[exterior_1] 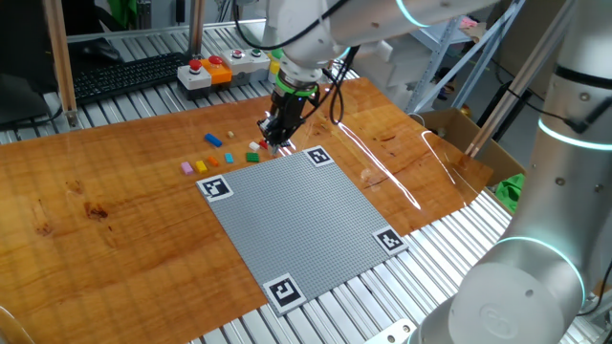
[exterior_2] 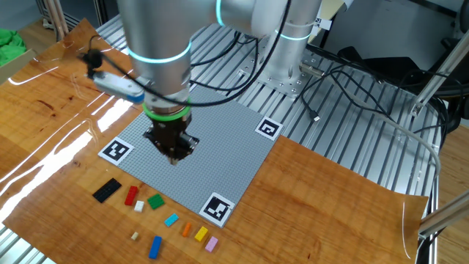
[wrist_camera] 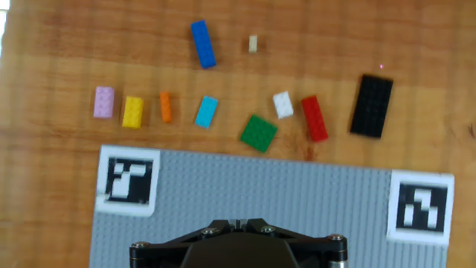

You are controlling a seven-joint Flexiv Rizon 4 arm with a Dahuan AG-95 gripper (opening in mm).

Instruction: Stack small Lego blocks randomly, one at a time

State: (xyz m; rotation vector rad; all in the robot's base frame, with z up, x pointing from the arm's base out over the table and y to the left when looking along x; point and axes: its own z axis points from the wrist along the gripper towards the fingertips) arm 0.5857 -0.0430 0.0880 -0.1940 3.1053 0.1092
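Observation:
Several small Lego blocks lie on the wood beside the grey baseplate (wrist_camera: 268, 201). In the hand view I see a blue one (wrist_camera: 202, 43), tan (wrist_camera: 253, 44), pink (wrist_camera: 104, 101), yellow (wrist_camera: 133, 112), orange (wrist_camera: 165, 106), light blue (wrist_camera: 207, 112), green (wrist_camera: 259, 133), white (wrist_camera: 282, 104), red (wrist_camera: 314, 117) and a larger black one (wrist_camera: 371, 105). None is stacked. My gripper (wrist_camera: 238, 222) hovers above the baseplate edge near the row, fingers together with nothing seen between them. It also shows in the other fixed view (exterior_2: 173, 155) and in one fixed view (exterior_1: 275, 141).
The baseplate (exterior_1: 306, 220) has black-and-white markers (wrist_camera: 129, 181) at its corners. Button boxes (exterior_1: 206, 72) stand at the table's far edge. A cardboard box (exterior_1: 459, 129) sits beyond the right side. Metal rollers border the wooden top.

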